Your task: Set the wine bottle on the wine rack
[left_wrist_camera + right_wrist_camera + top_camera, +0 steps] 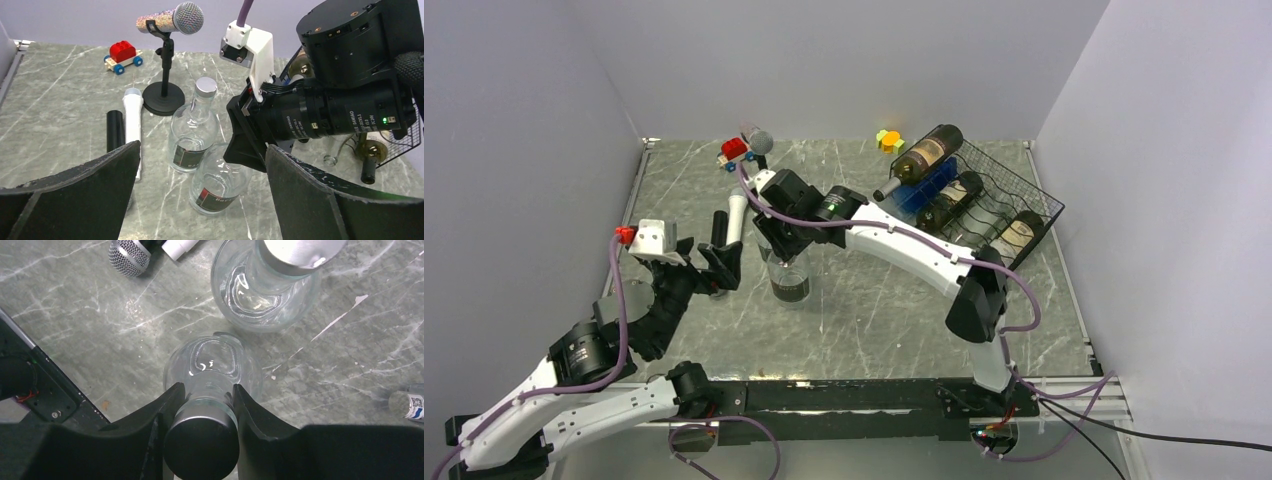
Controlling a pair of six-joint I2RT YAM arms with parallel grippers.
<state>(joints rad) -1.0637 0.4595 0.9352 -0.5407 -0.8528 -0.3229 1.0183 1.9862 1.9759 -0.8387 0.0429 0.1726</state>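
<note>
the right gripper (202, 400) is closed on the neck of the upright clear wine bottle (212, 362), probably so that it hangs plumb when lifted. the bottle stands on the table, well to the left of the wine rack (1014, 200). the left gripper (202, 150) hangs wide open and empty, farther left of the rack, seemingly out of the way.
</note>
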